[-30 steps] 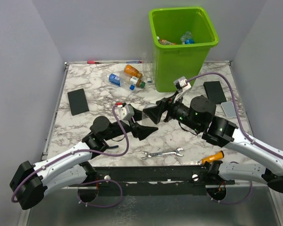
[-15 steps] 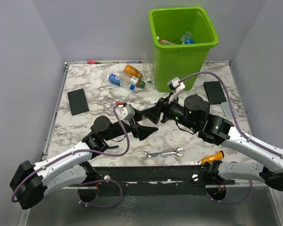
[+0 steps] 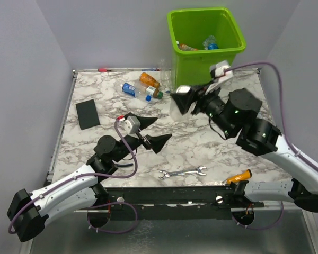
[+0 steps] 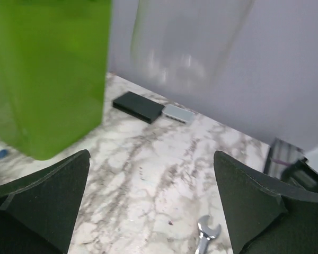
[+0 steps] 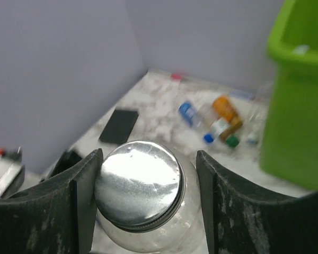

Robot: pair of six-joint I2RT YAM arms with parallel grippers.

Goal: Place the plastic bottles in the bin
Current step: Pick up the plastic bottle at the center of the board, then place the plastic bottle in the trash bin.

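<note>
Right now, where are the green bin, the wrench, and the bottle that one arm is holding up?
bin (image 3: 193, 69): top external view, on its front wall.
wrench (image 3: 183, 172): top external view, on the middle of its shaft.
clear bottle (image 5: 138, 182): right wrist view, on its silver cap.

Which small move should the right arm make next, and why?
Probably lift the right gripper higher and toward the bin. It is shut on a silver-capped clear bottle, which seems to hang beside the bin's wall, not above its opening.
</note>
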